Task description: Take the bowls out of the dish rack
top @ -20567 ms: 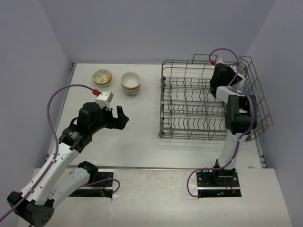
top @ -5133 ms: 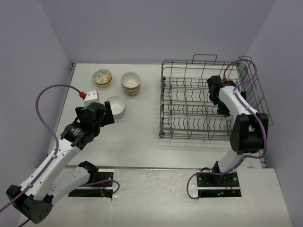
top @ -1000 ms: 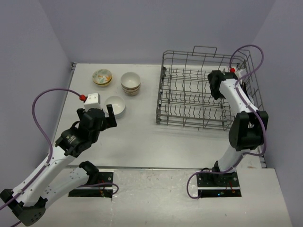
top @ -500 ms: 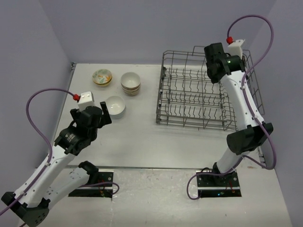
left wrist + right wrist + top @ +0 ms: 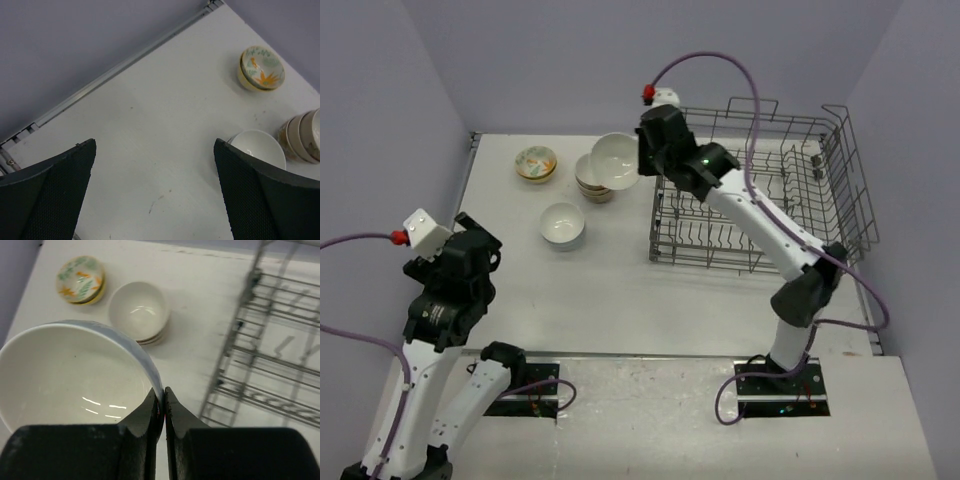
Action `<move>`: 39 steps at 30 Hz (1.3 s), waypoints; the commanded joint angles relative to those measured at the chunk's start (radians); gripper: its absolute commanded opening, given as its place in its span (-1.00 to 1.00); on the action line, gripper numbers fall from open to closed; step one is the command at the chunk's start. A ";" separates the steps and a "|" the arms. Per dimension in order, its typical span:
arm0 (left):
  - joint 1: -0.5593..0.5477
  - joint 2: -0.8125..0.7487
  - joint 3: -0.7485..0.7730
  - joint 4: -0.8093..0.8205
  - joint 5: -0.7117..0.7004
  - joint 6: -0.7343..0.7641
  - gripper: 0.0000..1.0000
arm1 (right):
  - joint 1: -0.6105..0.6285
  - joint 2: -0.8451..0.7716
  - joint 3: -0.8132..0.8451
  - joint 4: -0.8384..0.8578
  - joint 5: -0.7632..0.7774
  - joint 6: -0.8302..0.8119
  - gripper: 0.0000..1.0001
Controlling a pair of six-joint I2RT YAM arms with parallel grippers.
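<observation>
My right gripper (image 5: pixel 163 395) is shut on the rim of a plain white bowl (image 5: pixel 70 375), which hangs in the air left of the dish rack (image 5: pixel 760 200), over the cream stack of bowls (image 5: pixel 588 188). In the top view the held bowl (image 5: pixel 616 160) sits just left of that gripper (image 5: pixel 640 160). On the table lie a floral bowl (image 5: pixel 536 162) and a single white bowl (image 5: pixel 563 224). My left gripper (image 5: pixel 155 200) is open and holds nothing, pulled back near the table's left side (image 5: pixel 475 245). No bowl shows inside the grey wire rack.
The rack (image 5: pixel 280 340) fills the table's right half, its raised handles at the back. The floral bowl (image 5: pixel 260 67), white bowl (image 5: pixel 257 149) and cream stack (image 5: pixel 302 137) cluster at the far left. A wall runs along the table's left edge.
My right arm has swung from above the rack's far right over to its left edge, with a white bowl showing in its grip. The left arm has drawn back toward the near left.
</observation>
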 commanded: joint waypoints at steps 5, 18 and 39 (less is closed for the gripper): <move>0.030 -0.112 0.004 0.002 -0.095 -0.066 1.00 | 0.129 0.416 0.342 0.124 -0.210 0.160 -1.00; 0.030 -0.044 -0.015 0.050 -0.005 0.023 1.00 | 0.174 0.549 0.394 0.084 -0.166 0.111 -1.00; 0.030 -0.038 -0.029 0.080 0.038 0.069 1.00 | 0.194 0.628 0.429 0.049 -0.129 0.077 -0.83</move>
